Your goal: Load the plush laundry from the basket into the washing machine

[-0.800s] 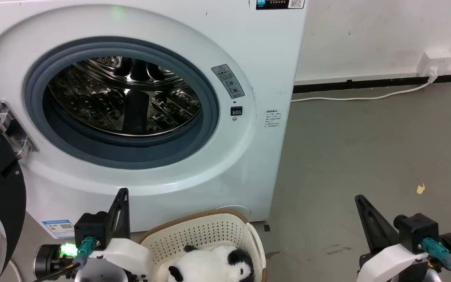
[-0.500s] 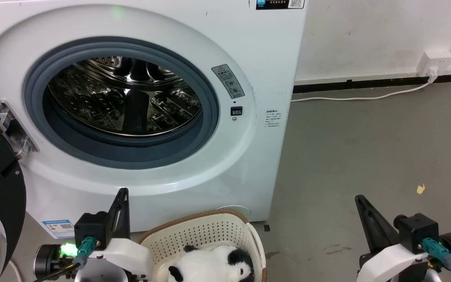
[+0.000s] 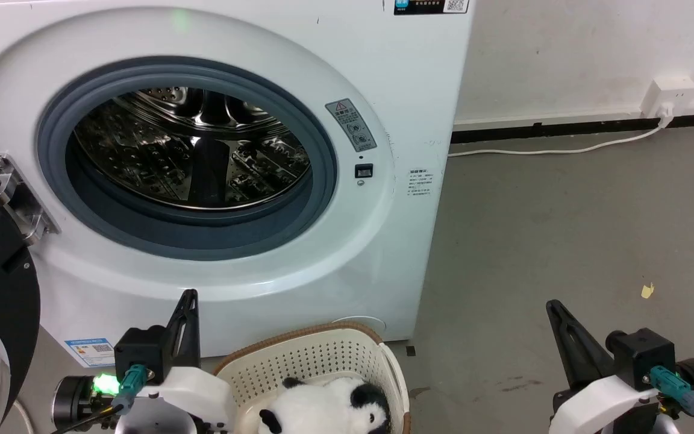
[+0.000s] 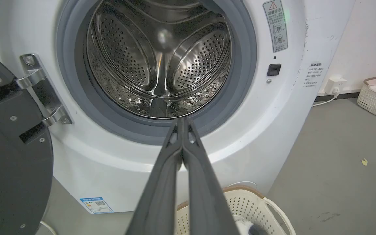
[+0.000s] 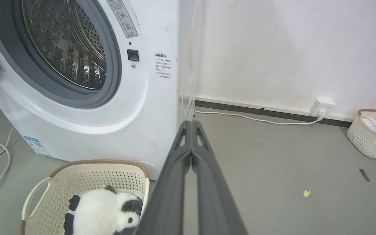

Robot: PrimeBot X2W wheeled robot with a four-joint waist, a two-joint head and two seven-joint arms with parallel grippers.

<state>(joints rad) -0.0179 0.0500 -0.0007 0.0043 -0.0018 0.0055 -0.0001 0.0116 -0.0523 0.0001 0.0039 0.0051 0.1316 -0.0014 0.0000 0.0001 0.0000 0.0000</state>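
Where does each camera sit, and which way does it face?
Head view: on the head, looking down at washing machine and basket; left gripper, right gripper at bottom corners.
Left wrist view: left wrist, along its shut fingers into the drum.
Right wrist view: right wrist, along its shut fingers toward wall, floor.
Shared: all show the basket with the panda.

Low at either side, the left gripper [image 3: 189, 296] pointed up, fingers pressed together; the right gripper [image 3: 553, 306] matched, tips touching.

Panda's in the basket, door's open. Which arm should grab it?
Left, likely. The left tool sits right beside the basket holding the panda; the right tool is much farther off on its other side.
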